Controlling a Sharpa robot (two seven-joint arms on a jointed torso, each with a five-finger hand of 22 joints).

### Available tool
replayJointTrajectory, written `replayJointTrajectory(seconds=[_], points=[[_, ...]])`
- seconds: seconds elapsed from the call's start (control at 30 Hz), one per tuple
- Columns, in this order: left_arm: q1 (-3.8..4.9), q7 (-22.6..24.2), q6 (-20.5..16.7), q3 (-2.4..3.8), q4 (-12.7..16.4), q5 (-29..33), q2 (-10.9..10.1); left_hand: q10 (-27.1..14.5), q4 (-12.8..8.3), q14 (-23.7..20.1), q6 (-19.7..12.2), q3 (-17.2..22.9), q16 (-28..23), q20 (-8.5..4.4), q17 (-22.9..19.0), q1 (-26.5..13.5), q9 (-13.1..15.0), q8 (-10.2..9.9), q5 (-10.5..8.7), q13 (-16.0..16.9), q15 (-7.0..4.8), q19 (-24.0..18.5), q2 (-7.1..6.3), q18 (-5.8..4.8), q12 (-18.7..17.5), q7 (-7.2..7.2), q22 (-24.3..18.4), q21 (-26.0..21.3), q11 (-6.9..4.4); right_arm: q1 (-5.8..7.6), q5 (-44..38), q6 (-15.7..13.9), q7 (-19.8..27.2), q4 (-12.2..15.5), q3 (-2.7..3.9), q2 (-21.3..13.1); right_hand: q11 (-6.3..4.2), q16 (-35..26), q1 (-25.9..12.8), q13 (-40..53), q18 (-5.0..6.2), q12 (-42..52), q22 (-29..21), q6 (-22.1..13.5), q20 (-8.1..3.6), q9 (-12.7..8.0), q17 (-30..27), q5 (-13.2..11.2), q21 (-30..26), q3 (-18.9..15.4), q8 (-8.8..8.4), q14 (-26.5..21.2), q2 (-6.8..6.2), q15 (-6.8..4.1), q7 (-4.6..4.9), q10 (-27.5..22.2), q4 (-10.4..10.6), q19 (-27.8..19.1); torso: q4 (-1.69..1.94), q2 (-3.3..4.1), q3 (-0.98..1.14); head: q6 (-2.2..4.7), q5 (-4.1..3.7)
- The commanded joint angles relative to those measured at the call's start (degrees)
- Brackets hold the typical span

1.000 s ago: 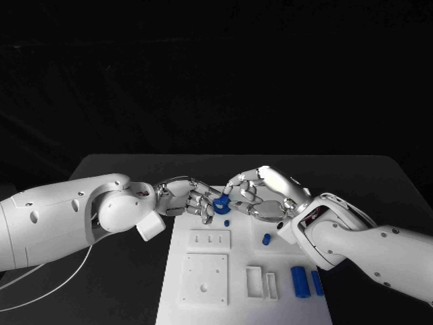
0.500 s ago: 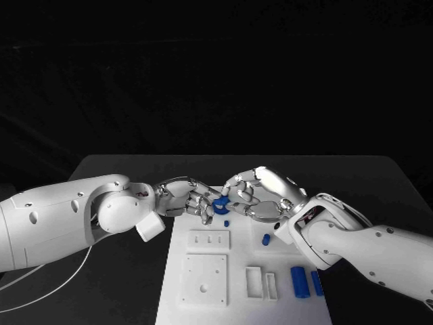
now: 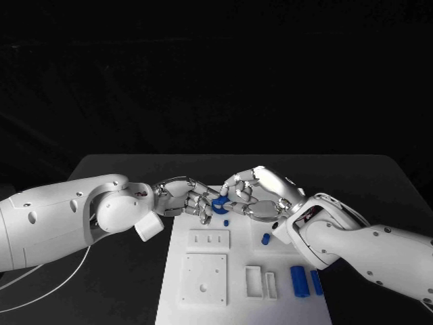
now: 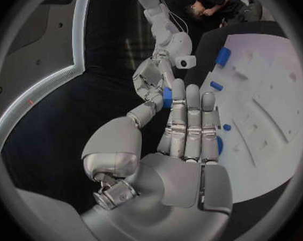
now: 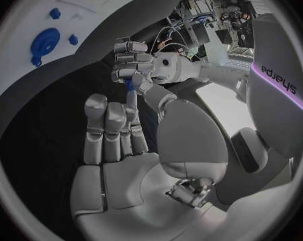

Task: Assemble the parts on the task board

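Both hands meet above the far end of the task board point(image 3: 238, 298), the white plate lying along the middle of the desk point(image 3: 373, 176). The left hand point(image 3: 185, 197) and the right hand point(image 3: 258, 193) face each other with fingers curled in, and a small blue part point(image 3: 220, 201) sits between their fingertips. The right wrist view shows this blue part point(image 5: 130, 87) pinched in the left hand's fingertips point(image 5: 133, 64), with a right-hand fingertip touching it; whether the right hand also grips it cannot be told. The left wrist view shows the blue part point(image 4: 167, 97) right against the right hand's curled fingers point(image 4: 149, 85). On the board, a short blue peg point(image 3: 265, 239) lies near its middle toward the right edge, and two longer blue cylinders point(image 3: 298, 281) lie side by side close to the near right edge. A round blue disc point(image 5: 44, 41) with small blue pieces beside it rests on the board in the right wrist view.
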Motion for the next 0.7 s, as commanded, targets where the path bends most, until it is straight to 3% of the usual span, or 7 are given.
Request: replayJointTrajectory(seconds=[0.03, 0.2, 0.3, 0.4, 0.7], points=[[0.06, 0.22, 0.34, 0.1, 0.24, 0.62, 0.2, -0.54, -0.03, -0.09, 2.79, 0.31, 0.0, -0.81, 0.08, -0.03, 0.1, 0.11, -0.29, 0.06, -0.13, -0.05, 0.43, 0.32, 0.33, -2.64, 0.37, 0.24, 0.05, -0.1, -0.19, 0.36, 1.08, 0.27, -0.07, 0.39, -0.36, 0.13, -0.7, 0.0, 3.97, 0.08, 1.13, 0.77, 0.29, 0.2, 0.1, -0.25, 0.41, -0.61, 0.43, 0.11, 0.71, -0.43, 0.13, 0.27, 0.1, 0.01, 0.01, 0.0, -0.01, 0.01, 0.02], [0.06, -0.75, 0.35, 0.09, 0.25, 0.96, 0.15, -0.84, 0.07, -0.25, 2.49, 0.33, -0.18, -0.77, 0.11, -0.13, 0.21, -0.28, -0.7, 0.11, -0.06, -0.17, 0.23, 0.3, 0.32, -2.5, 0.33, 0.21, 0.14, -0.18, 0.06, 0.25, 1.04, 0.06, -0.07, 0.63, -0.52, 0.18, -1.8, -0.08, 3.97, 0.03, 1.08, 1.1, 0.18, 0.49, 0.09, -0.25, 0.55, -1.04, 0.55, 0.3, 1.57, -0.59, -0.04, 0.61, 0.26, 0.15, 0.03, -0.01, 0.0, 0.1, -0.04], [0.06, -0.9, 0.46, 0.08, 0.33, 0.96, 0.1, -1.26, 0.35, -0.47, 2.24, 0.46, -0.5, -0.67, 0.14, -0.04, 0.39, -0.86, -1.9, 0.2, 0.07, -0.35, 0.01, 0.3, 0.32, -2.31, 0.26, 0.19, 0.28, -0.2, 0.09, -0.01, 0.98, -0.06, -0.07, 0.75, -0.61, 0.19, -2.73, -0.13, 3.97, -0.02, 1.05, 1.31, 0.16, 0.6, 0.08, -0.24, 0.6, -1.1, 0.58, 0.4, 2.33, -0.66, -0.13, 0.8, 0.71, 0.23, 0.04, -0.03, -0.01, 0.16, -0.09], [0.06, -1.13, 0.66, 0.07, 0.4, 0.96, 0.1, -1.56, 0.44, -0.63, 2.1, 0.6, -0.75, -0.57, 0.15, 0.2, 0.5, -1.28, -2.81, 0.25, 0.18, -0.54, -0.08, 0.32, 0.3, -2.21, 0.22, 0.15, 0.38, -0.23, 0.08, -0.18, 0.76, -0.15, -0.08, 0.83, -0.68, 0.21, -2.88, -0.16, 3.97, -0.03, 1.04, 1.5, 0.11, 0.67, 0.08, -0.24, 0.64, -0.97, 0.64, 0.47, 2.55, -0.73, -0.21, 0.94, 0.75, 0.29, 0.04, -0.01, 0.01, 0.22, -0.14], [0.06, -2.6, 1.95, 0.07, 0.64, 0.59, 0.09, -1.83, 0.45, -0.81, 1.97, 0.67, -0.97, -0.47, 0.15, 0.35, 0.58, -1.61, -2.93, 0.26, 0.28, -0.75, -0.31, 0.31, 0.25, -2.12, 0.18, 0.09, 0.48, -0.24, -0.32, -1.39, 0.08, -0.51, -0.08, 1.03, -0.8, 0.2, -3.59, -0.34, 3.97, -0.24, 1.01, 1.67, -0.02, 0.71, 0.06, -0.24, 0.72, -0.33, 0.49, 0.59, 2.74, -0.86, -0.32, 1.29, 1.21, 0.42, -0.03, -0.01, -0.03, 0.36, -0.17]])
